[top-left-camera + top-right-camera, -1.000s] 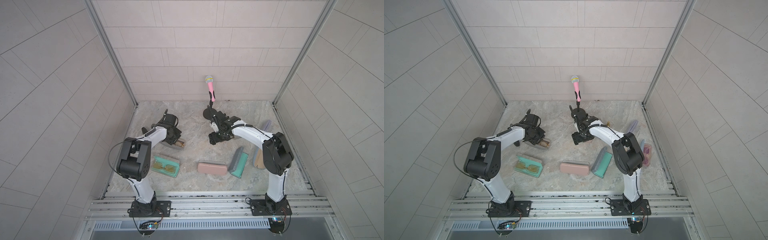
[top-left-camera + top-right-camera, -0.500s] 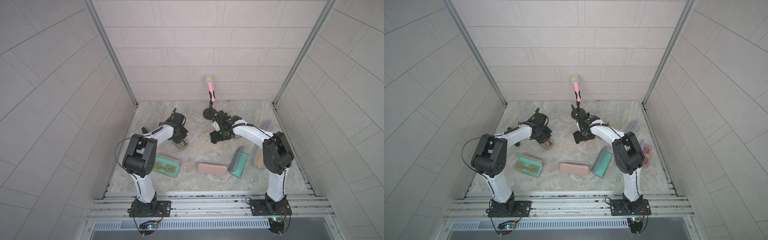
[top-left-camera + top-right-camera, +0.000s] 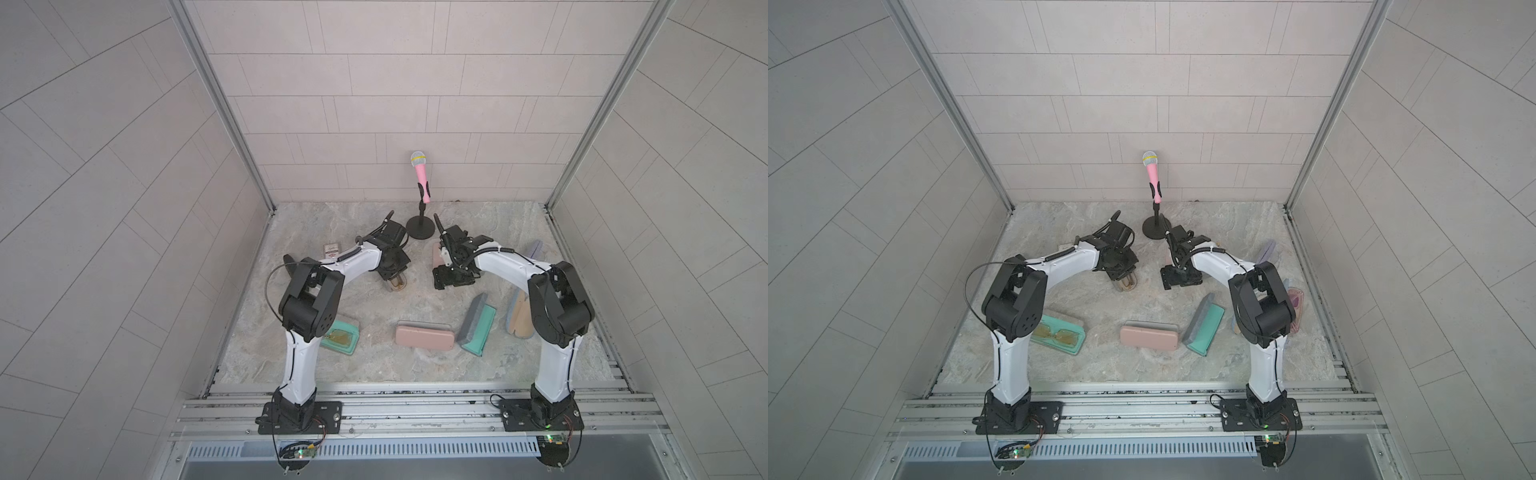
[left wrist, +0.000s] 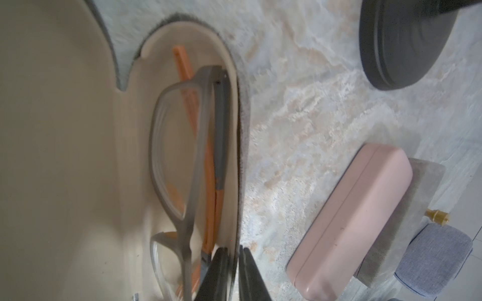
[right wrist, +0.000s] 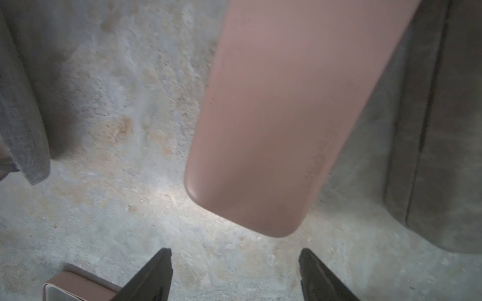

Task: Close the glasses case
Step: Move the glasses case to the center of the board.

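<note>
Toward the back of the marble floor [image 3: 374, 365], just in front of the microphone stand [image 3: 420, 228], we find the glasses case [image 3: 397, 284] lying open. Both top views show it directly under the left gripper [image 3: 394, 277].

In the left wrist view the case's cream lining fills much of the frame and its grey felt outside shows along the rim. A pair of grey-framed glasses [image 4: 180, 156] with orange temples lies folded inside. The two black fingers [image 4: 216, 276] of the left gripper sit close together on either side of the case's side wall, one over the lining and one outside. We read that claw as clamped on the wall. The lid is not down on the base.

The right gripper [image 5: 234, 251] hangs low over bare floor with its jaws well apart and nothing between them. Just beyond its fingertips lies a closed pink case [image 5: 273, 117], with a grey felt piece [image 5: 440, 130] beside it. In a top view we see this gripper [image 3: 1181, 279] near the glasses case but apart from it.

Nearer the rail lies a teal case [image 3: 345, 338] holding yellow glasses, partly hidden by the left arm.
</note>
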`<state>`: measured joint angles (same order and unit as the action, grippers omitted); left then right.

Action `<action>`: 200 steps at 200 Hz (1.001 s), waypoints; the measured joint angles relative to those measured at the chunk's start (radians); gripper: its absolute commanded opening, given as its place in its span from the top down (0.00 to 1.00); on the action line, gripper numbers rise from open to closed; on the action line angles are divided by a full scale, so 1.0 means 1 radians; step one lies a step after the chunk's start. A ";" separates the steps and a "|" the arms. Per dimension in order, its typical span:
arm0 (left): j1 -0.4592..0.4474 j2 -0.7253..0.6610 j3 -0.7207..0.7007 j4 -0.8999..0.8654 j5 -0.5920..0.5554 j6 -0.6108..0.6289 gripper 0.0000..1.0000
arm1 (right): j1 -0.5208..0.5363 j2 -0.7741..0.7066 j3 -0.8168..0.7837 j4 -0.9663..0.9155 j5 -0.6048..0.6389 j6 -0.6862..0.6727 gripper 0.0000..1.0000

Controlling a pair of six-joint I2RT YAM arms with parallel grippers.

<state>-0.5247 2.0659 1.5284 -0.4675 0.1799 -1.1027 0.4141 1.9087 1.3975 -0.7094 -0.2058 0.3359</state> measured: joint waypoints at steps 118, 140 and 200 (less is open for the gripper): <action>-0.066 0.098 0.181 -0.066 0.018 0.023 0.83 | -0.024 -0.054 -0.031 0.011 -0.001 0.016 0.21; -0.066 0.098 0.181 -0.069 0.017 0.026 0.78 | -0.025 -0.054 -0.031 0.011 -0.004 0.018 0.21; -0.066 0.098 0.181 -0.070 0.017 0.038 0.68 | -0.027 -0.077 -0.043 0.011 -0.016 0.024 0.21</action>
<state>-0.5907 2.1635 1.7092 -0.5373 0.1970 -1.0649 0.3870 1.8313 1.3548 -0.6987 -0.2214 0.3599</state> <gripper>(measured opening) 0.311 0.790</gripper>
